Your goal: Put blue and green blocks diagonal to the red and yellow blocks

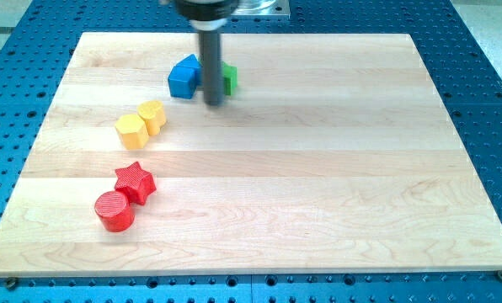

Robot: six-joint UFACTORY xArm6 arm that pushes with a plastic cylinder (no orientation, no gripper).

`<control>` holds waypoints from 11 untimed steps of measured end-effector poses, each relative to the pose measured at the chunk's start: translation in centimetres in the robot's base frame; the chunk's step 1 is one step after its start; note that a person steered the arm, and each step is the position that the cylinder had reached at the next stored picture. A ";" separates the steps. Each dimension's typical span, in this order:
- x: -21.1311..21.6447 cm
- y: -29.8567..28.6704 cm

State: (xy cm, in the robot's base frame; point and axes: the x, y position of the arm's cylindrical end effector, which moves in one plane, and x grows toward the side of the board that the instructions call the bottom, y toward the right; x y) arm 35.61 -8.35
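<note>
My tip (213, 103) rests on the wooden board (318, 168) near the view's top, just below and between two blue blocks (184, 77) and a green block (228, 78). The rod hides part of them. The blue blocks are a cube and a triangular one behind it; the green block's shape is mostly hidden. Two yellow blocks sit lower left: a rounded one (152, 115) touching a hexagonal one (131, 131). Further down left, a red star (136, 181) touches a red cylinder (114, 210).
The board lies on a blue perforated table (487, 101). The arm's dark body (205, 8) hangs over the board's top edge.
</note>
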 end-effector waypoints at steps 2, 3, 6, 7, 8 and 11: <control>3.3 -5.1; 0.2 -9.3; -4.0 -2.9; -2.7 -11.0; -5.8 -12.4; -7.0 -5.4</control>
State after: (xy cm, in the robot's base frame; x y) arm 28.64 -13.77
